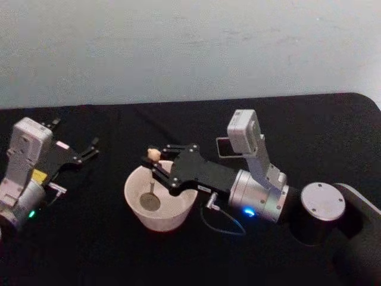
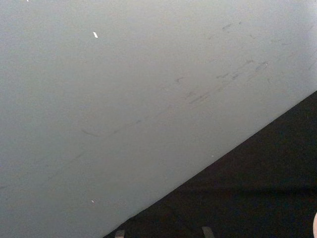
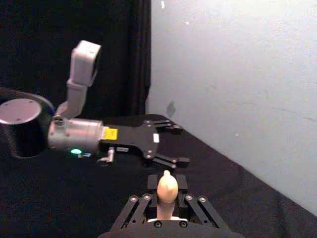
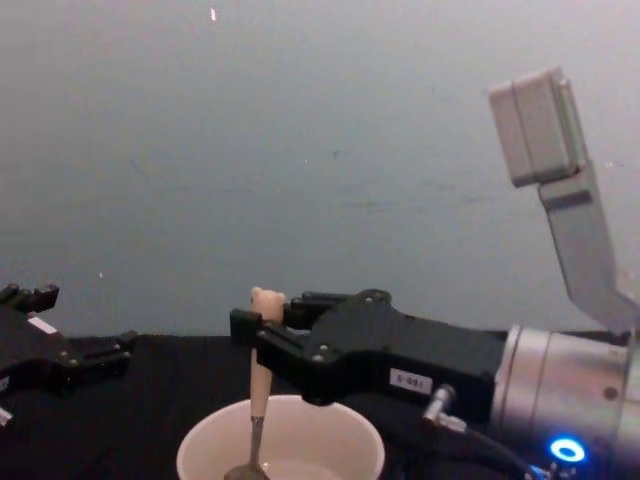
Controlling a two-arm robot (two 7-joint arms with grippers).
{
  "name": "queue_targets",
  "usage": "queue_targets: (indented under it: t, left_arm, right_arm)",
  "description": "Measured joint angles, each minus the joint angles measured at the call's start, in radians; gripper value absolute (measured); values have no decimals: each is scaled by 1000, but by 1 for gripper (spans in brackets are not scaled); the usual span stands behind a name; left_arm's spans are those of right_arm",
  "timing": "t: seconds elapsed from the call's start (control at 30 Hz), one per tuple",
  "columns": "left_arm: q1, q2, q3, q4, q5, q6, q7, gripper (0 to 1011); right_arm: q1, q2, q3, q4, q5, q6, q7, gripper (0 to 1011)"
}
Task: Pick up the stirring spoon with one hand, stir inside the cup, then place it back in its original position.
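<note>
My right gripper point(image 1: 152, 164) is clamped on the spoon point(image 1: 151, 189) just under its bear head, at the centre of the head view. The metal bowl hangs down inside the cup point(image 1: 132, 182), though I cannot tell whether it touches the bottom. The chest view's lower edge cuts the cup off. Behind my right wrist the holder point(image 1: 218, 148) shows as a thin square outline, partly hidden. At far left my left gripper point(image 1: 90, 149) rests, fingers apart.

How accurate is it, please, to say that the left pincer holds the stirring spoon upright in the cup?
Not quite: the head view shows the right pincer holding the stirring spoon upright in the cup; the left pincer sits open, apart from it.
</note>
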Motion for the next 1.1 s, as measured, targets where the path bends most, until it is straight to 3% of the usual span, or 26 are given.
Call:
queue_targets:
  t: [0.23,0.5,1.1]
  left_arm:
    - [0,0,0,0,0,0,0,1001]
    - [0,0,0,0,0,0,0,1001]
    - [0,0,0,0,0,0,0,1001]
  right_arm:
    - [23,-21,9,42,-13,-11,-26,214]
    - [31,-16,26,57,-25,-15,-38,214]
    - [-31,54,55,-25,-14,1,-16,214]
